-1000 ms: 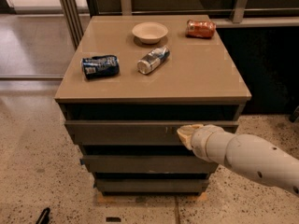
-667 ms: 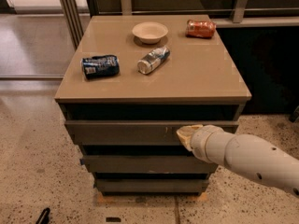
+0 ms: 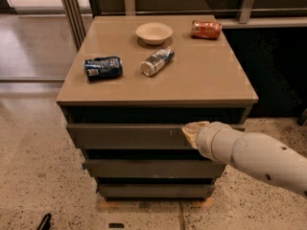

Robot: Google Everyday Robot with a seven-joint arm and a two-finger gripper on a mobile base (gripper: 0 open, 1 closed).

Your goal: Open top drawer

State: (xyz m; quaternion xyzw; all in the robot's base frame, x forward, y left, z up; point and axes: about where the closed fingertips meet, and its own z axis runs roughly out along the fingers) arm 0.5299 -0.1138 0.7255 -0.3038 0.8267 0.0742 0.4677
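Observation:
The top drawer [image 3: 124, 135] is the widest grey-brown front, just under the cabinet's tabletop, with small pale scratches right of centre. It stands slightly forward of the cabinet body, with a dark gap above it. My gripper [image 3: 191, 132] comes in from the lower right on a white arm and rests against the drawer's front at its upper edge, right of centre. Two narrower drawer fronts sit below it.
On the tabletop [image 3: 211, 80] lie a crushed blue can [image 3: 103, 68], a silver can on its side [image 3: 157, 61], a pale bowl [image 3: 154, 32] and a red can [image 3: 206, 29]. A metal post [image 3: 72, 11] stands at the back left. Speckled floor surrounds the cabinet.

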